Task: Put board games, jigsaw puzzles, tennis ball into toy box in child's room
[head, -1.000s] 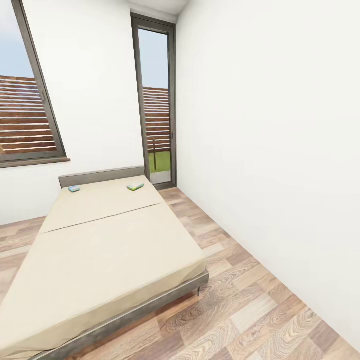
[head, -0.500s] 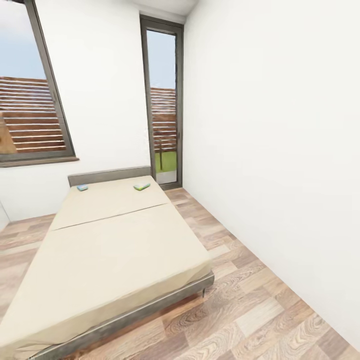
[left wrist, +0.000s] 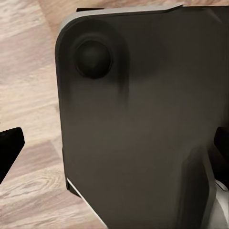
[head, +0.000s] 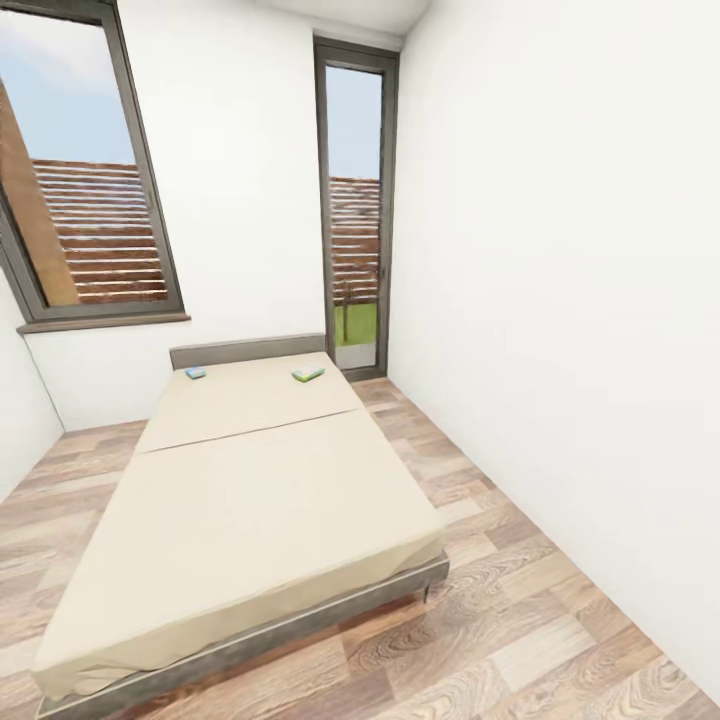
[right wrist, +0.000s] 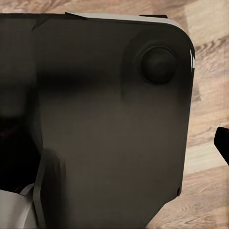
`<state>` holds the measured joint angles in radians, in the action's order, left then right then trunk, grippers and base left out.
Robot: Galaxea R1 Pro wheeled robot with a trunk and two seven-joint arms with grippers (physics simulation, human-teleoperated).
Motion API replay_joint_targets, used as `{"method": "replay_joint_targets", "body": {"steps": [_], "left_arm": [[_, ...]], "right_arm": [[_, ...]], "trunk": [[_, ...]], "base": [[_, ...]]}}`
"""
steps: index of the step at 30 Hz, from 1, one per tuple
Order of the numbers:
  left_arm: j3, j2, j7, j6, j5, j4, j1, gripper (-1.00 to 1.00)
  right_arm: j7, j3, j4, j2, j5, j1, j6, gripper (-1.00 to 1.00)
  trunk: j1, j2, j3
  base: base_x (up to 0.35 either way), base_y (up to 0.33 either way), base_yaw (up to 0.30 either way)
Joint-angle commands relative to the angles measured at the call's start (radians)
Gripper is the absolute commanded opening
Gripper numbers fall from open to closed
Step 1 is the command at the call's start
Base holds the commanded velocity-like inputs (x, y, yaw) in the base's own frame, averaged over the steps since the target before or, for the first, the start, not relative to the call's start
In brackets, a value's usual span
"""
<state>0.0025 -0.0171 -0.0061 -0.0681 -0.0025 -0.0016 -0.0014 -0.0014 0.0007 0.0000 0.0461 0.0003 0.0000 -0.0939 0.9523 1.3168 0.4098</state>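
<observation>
Two flat board games, one blue and one green, lie near the headboard edge of the beige, smooth-sheeted bed. I cannot tell either gripper's state.

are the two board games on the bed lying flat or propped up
Lying flat: the blue board game and the green board game both sit low on the bed near the headboard.

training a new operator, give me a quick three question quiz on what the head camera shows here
1. True or false: both board games lie near the headboard end of the bed.
2. Which board game is nearer the tall glass door? A) the blue board game B) the green board game
3. Fill in: the floor is made of ____.

Key: 1 true; 2 B; 3 wood
</observation>
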Motion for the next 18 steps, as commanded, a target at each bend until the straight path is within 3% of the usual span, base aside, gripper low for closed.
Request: {"method": "replay_joint_targets", "body": {"steps": [1,18], "left_arm": [[0.000,0.000,-0.001,-0.003,0.000,0.000,0.000,1.00],[-0.001,0.004,-0.001,-0.015,-0.001,0.000,0.000,1.00]], "right_arm": [[0.000,0.000,0.000,0.000,0.000,0.000,-0.004,1.00],[0.000,-0.002,0.000,-0.011,0.001,0.000,-0.007,1.00]], "trunk": [[-0.004,-0.007,-0.002],[-0.069,-0.126,-0.056]], "base": [[0.000,0.000,0.019],[0.000,0.000,0.003]]}}
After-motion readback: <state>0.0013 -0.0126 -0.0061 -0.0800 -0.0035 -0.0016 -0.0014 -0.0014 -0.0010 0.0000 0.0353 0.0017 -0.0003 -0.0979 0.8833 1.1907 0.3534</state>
